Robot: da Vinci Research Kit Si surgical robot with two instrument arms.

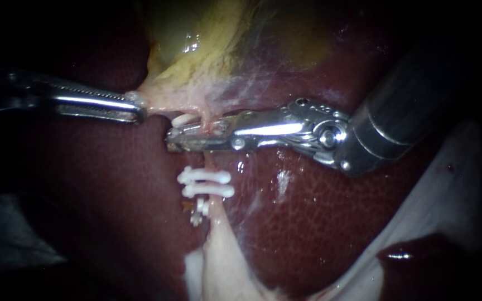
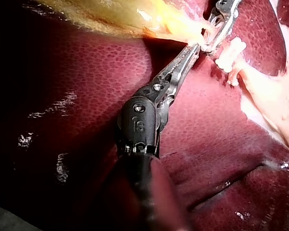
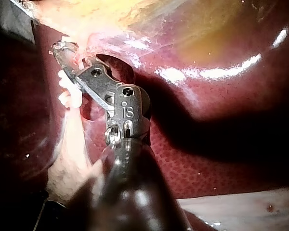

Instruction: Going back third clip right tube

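Note:
A pale tube (image 1: 214, 167) runs down from the gallbladder (image 1: 207, 44) over the liver (image 1: 319, 223). Two white clips (image 1: 205, 184) sit across it, with a smaller white piece (image 1: 199, 213) just below them. My right instrument (image 1: 177, 139) lies across the tube above those clips, jaws open, with the tube standing between them. A white clip (image 1: 185, 119) shows just above the upper jaw. My left instrument (image 1: 135, 110) is shut on the gallbladder's pale lower edge, holding it to the left. In the left wrist view its jaws (image 2: 196, 48) meet that yellow tissue beside the clips (image 2: 231, 54).
Dark red liver lies to the left and right of the site. A white sheet (image 1: 453, 184) lies at the lower right, with a dark pool (image 1: 414, 256) on it. In the right wrist view the clips (image 3: 67, 94) lie beside my right instrument (image 3: 62, 52).

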